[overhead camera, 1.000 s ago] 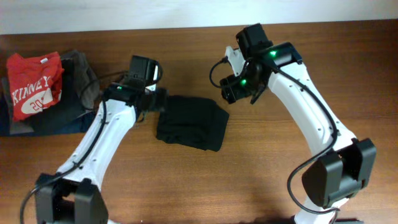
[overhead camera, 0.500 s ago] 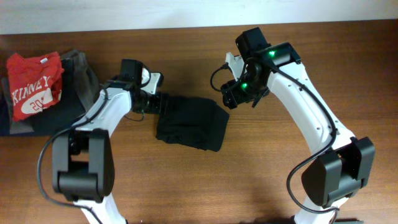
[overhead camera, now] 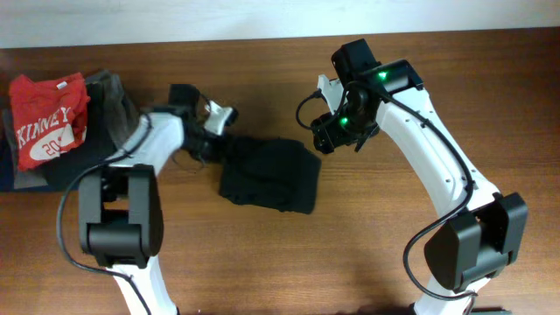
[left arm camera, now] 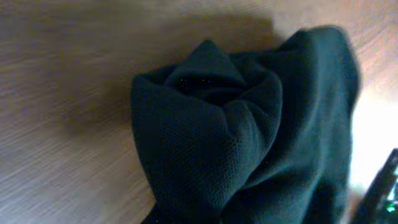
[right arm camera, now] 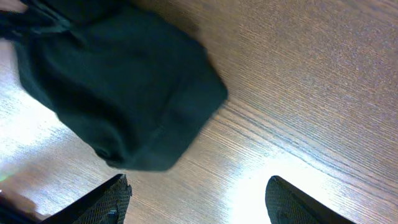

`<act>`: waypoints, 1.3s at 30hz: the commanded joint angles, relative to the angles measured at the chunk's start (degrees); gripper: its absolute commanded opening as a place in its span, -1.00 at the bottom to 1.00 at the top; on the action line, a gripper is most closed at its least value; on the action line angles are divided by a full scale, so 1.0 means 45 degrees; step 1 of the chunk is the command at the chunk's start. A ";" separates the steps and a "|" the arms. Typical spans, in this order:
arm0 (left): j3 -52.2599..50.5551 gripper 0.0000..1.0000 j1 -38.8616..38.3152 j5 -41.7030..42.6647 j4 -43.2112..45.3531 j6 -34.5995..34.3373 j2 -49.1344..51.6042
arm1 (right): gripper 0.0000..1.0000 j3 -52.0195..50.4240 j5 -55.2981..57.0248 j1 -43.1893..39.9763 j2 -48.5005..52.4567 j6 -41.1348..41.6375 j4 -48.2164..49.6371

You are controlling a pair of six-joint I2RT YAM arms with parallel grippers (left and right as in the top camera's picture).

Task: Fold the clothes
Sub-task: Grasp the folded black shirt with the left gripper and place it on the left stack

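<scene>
Right hand spread wide; clothes soft, black, bunched lump.

Overhead is evenly lit, sharp, with soft shadows. Left wrist is dim, blurred toward the edges. Right wrist shows white glare on the surface.

The left arm has changed its pose the most. One second ago it lay stretched in a long diagonal, and now it is folded up, with its lower part lowered away from the overhead camera. Its wrist has turned, so the white part at the left gripper now points up and to the right. The upper left corner of the black garment, flat before, is now pulled into a bunch at this gripper. The right gripper has moved slightly down, toward the garment.
</scene>
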 commanded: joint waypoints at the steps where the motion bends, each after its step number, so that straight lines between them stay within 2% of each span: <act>1: 0.2749 -0.99 0.1379 0.0544 -0.1613 0.0194 -0.0743 | 0.48 -0.0005 0.0355 0.0029 0.0019 -0.0034 -0.0175; 4: 0.4804 -0.99 0.2628 0.2166 -0.2375 0.0131 -0.0748 | 0.48 -0.0005 0.0359 0.0029 0.0019 -0.0034 -0.0219; 8: 0.6188 -0.99 0.3978 0.2089 -0.2351 -0.0102 -0.0743 | 0.48 -0.0005 0.0359 0.0029 0.0019 -0.0034 -0.0243; 19: 0.7970 -0.99 0.7383 0.1923 -0.2069 -0.0461 -0.0743 | 0.48 -0.0005 0.0597 0.0029 0.0019 -0.0034 -0.0233; 23: 0.8694 -0.99 0.8160 0.2016 -0.0967 -0.1817 -0.0743 | 0.49 -0.0005 0.0602 0.0029 0.0019 -0.0034 -0.0233; 28: 0.8820 -0.99 0.8947 0.1831 0.0408 -0.2705 -0.0743 | 0.49 -0.0005 0.0597 0.0029 0.0019 -0.0034 -0.0233; 32: 0.8816 -0.99 0.9141 0.0102 -0.0141 -0.2691 -0.0743 | 0.48 -0.0005 0.0597 0.0029 0.0019 -0.0034 -0.0233; 36: 0.8816 -0.99 0.9170 -0.2846 -0.1049 -0.2691 -0.0743 | 0.49 -0.0005 0.0593 0.0029 0.0019 -0.0034 -0.0243; 39: 0.8816 -0.99 0.9209 -0.4104 -0.1399 -0.2691 -0.0743 | 0.49 -0.0005 0.0597 0.0029 0.0019 -0.0034 -0.0257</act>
